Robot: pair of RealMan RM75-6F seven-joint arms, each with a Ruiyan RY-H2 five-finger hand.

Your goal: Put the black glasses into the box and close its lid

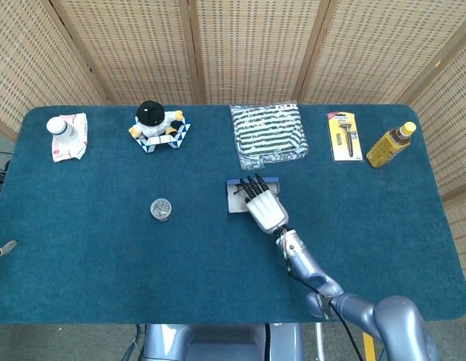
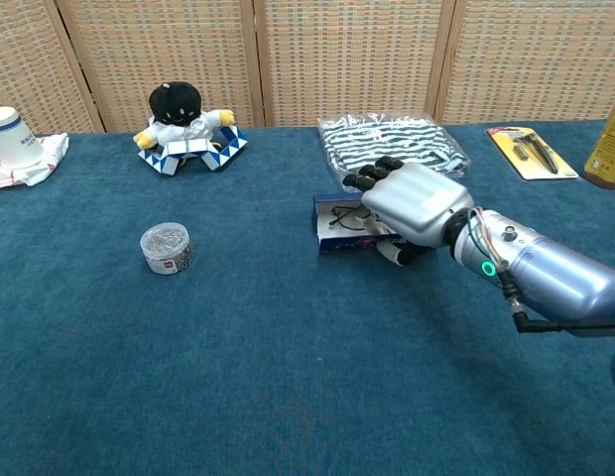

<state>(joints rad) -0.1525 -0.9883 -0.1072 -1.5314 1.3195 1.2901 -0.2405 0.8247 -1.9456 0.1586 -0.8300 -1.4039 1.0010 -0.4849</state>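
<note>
Over the box (image 2: 332, 230), right robot hand (image 2: 412, 203)

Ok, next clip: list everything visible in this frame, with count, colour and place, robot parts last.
table: one, dark blue cloth top.
box: one, blue, table centre, partly under the hand.
black glasses: one pair, lying in the box.
plush toy: one, black, white and yellow, far left of centre.
striped garment: one, black and white, bagged, far centre.
razor pack: one, yellow card, far right.
bottle: one, yellow, far right edge.
small jar: one, clear, left of the box.
white cup: one, on a white wrapper, far left.
right hand: one, silver with black fingers, over the box.
</note>
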